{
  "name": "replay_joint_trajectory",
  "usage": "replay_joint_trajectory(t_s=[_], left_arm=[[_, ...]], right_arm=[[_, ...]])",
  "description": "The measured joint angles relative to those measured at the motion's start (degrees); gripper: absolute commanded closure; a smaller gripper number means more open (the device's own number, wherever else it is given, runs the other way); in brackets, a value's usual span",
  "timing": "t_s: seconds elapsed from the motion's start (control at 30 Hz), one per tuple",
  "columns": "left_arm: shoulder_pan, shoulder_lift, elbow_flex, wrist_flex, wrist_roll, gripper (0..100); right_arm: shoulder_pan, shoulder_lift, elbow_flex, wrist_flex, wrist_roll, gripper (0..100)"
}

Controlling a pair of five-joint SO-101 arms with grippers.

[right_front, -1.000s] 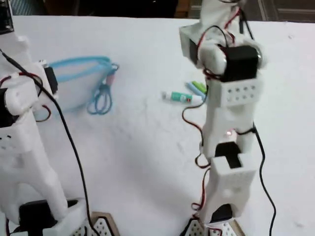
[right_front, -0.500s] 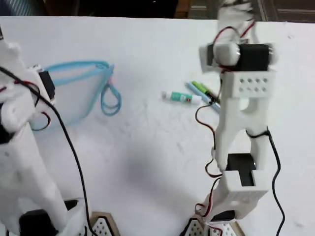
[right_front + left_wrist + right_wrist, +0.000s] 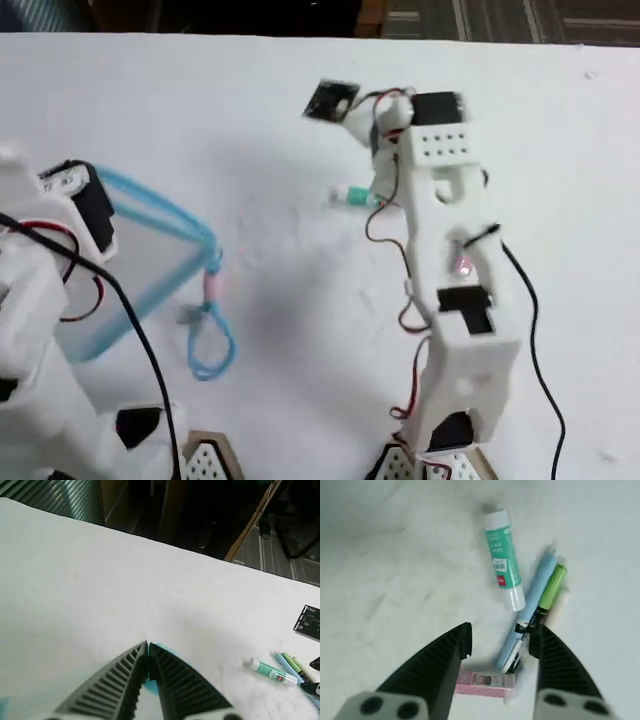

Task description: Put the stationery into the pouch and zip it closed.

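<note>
On the counter [image 3: 300,340] we see the clear, blue-edged pouch [image 3: 150,265], its rim pinched in the left end effector [image 3: 148,647]. Close together, the glue stick [image 3: 504,560], blue pen [image 3: 535,605], green marker [image 3: 551,590] and pink eraser [image 3: 485,682] lie under the right end effector [image 3: 502,632], its jaws apart.

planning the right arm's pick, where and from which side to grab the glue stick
Take the glue stick at its green mid-barrel from above, fingers closing across its width. It lies flat, and its white end sits close to the blue pen, so likely avoid that end.
</note>
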Motion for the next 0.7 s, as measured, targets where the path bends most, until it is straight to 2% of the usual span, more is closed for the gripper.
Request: replay_joint_trajectory(t_s=[0.27,0.53,0.7], left_arm=[[0.5,6.1,0.0,-1.6,1.6,98],[4.4,7.0,0.2,-5.3,3.1,98],[-0.5,7.7,1.8,-8.4,0.5,98]], right_arm=[[-0.3,16.2,-15.4,4.0,1.1,75.8],[-0.6,30.8,-30.6,6.9,1.1,76.7],[-0.7,31.0,-32.4,7.0,0.6,78.3]])
